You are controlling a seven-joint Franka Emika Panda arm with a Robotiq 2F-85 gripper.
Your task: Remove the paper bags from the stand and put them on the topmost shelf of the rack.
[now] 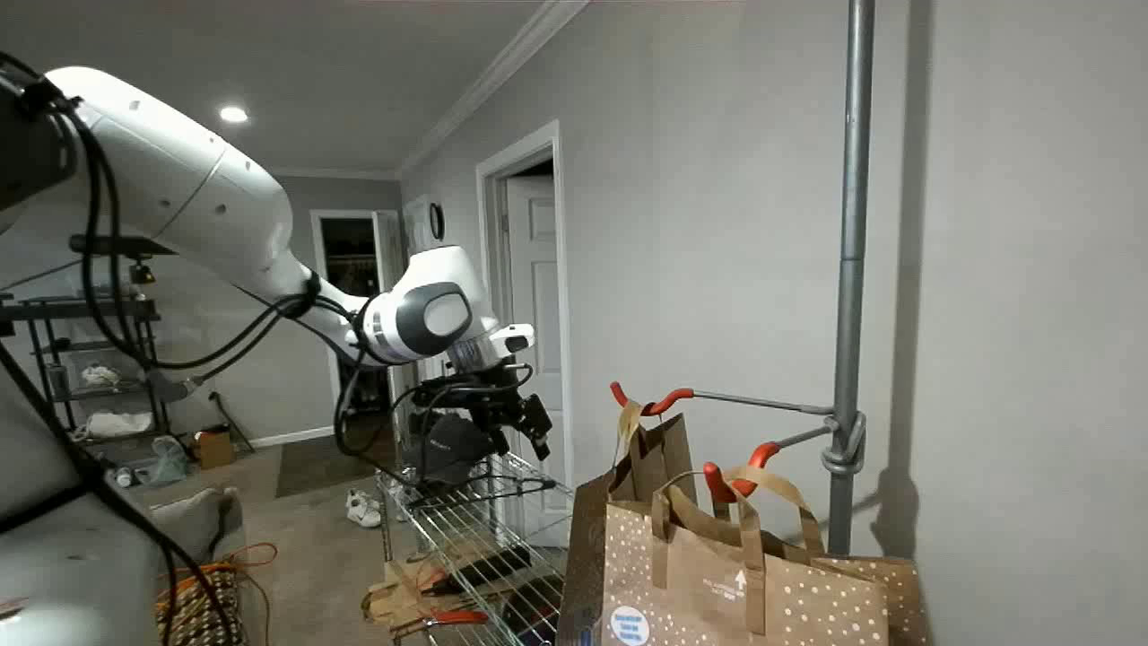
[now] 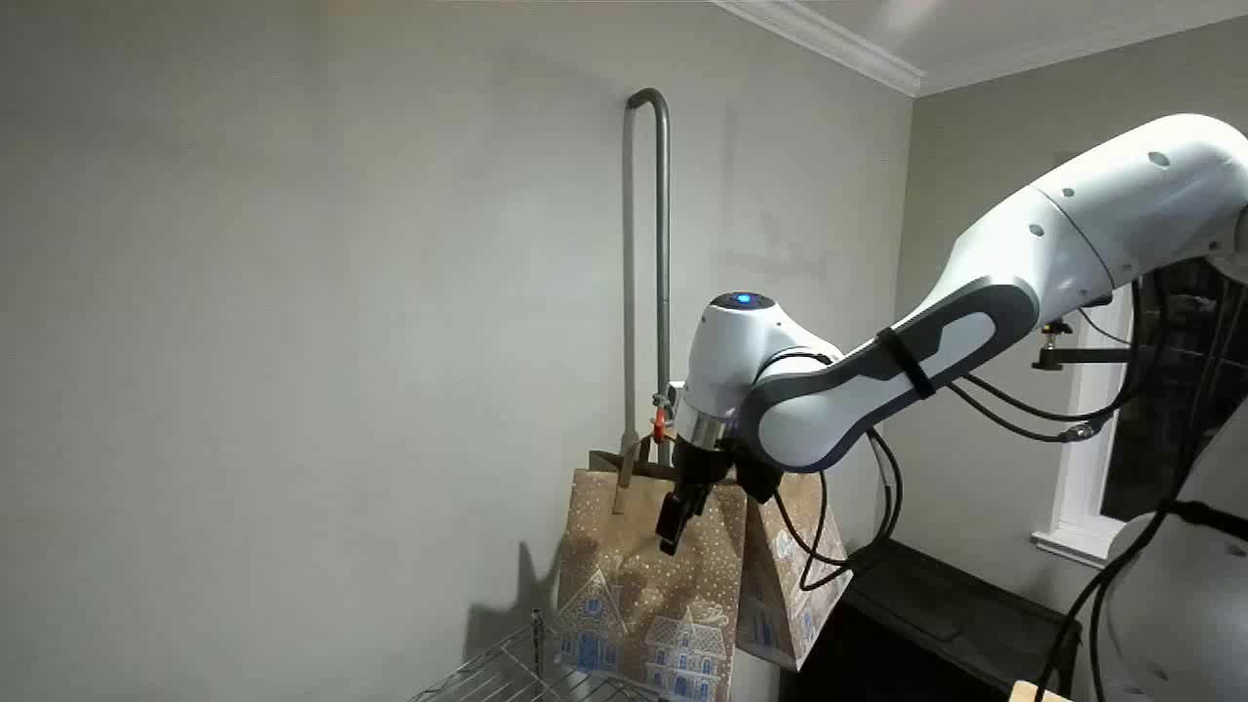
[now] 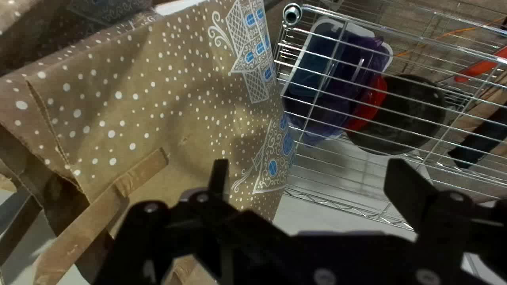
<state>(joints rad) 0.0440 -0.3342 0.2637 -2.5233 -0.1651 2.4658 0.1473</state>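
Partly, the pincer (image 3: 309, 171) hides a paper bag (image 3: 166, 103).

At least two tall brown kraft paper bags speckled with pale dots (image 1: 704, 574) can be counted, with at least one round white sticker with blue lettering (image 1: 630, 625); one bag shows two printed houses with blue windows (image 2: 591, 632). There is one tall grey metal stand (image 1: 853, 269), with two curved orange-red hooks (image 1: 676, 397). One silvery chrome wire rack (image 2: 537, 636) appears, with one flat wire-grid topmost shelf (image 1: 453, 525). One white robot arm (image 1: 206, 184) carries one black claw (image 3: 307, 171) of two fingers (image 3: 405, 184). In an exterior view are at least two white-framed doorways (image 1: 536, 278) and one round ceiling light (image 1: 233, 114).
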